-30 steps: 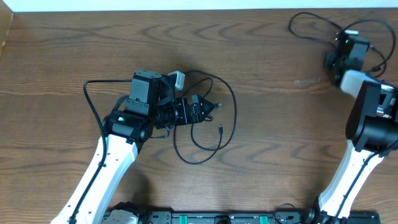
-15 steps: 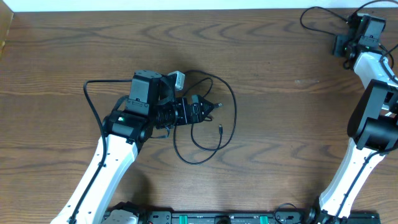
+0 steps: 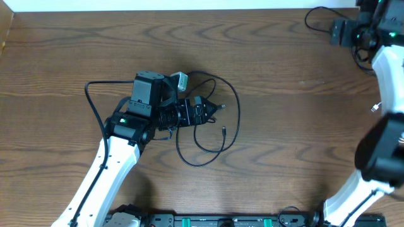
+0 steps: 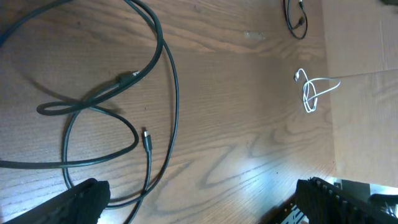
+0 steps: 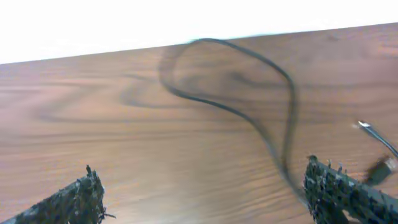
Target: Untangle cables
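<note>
Tangle risk, centre frame — left gripper [image 3: 211,112], spread wide, could cinch the crossed black cable [image 3: 238,113] by grabbing both strands; right gripper [image 5: 202,193] also spread.

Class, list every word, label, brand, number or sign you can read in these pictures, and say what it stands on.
None: nothing readable on the black cables, the white cable, the table or the arms, which show only green lights.

Dark brown wood-grain surface [image 3: 284,126], evenly lit. A white strip [image 3: 189,5] borders its far edge. In the left wrist view, a plain tan panel [image 4: 367,93] adjoins one side, with pale glare nearby.
</note>
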Robot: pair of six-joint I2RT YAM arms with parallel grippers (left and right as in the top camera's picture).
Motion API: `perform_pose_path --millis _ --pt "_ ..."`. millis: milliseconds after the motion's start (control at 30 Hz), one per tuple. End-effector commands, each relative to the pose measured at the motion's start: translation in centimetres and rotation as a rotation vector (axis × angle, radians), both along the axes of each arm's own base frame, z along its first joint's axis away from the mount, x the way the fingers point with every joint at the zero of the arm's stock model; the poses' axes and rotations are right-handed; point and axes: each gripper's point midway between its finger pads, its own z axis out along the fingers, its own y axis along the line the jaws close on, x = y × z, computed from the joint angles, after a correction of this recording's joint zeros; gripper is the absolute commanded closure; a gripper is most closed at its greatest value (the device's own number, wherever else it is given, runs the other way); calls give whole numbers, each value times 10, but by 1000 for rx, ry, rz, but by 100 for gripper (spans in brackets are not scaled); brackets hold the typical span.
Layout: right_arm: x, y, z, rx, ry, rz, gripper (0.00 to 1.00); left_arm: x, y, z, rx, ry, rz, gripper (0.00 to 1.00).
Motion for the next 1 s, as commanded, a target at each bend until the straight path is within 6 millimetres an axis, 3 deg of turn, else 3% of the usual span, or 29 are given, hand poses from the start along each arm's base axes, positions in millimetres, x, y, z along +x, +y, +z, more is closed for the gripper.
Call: perform_pose_path --millis 0,100,233,433,667,800,967 --pt "-16 52 42 224 -34 90 1 2 2 4 4 -16 5 0" --pt "-38 88 57 358 7 172 1 2 2 4 4 -16 5 0" --pt "-68 134 60 540 119 279 1 2 2 4 3 -16 5 0" --pt "-114 184 40 658 374 300 1 3 3 3 11 -18 12 0" --pt "-164 229 11 584 624 271 1 12 12 7 11 -38 54 0" --pt "-185 246 -11 539 754 117 1 19 34 15 12 -54 137 0" --pt "-217 283 -26 574 905 6 1 22 93 21 96 -56 369 0"
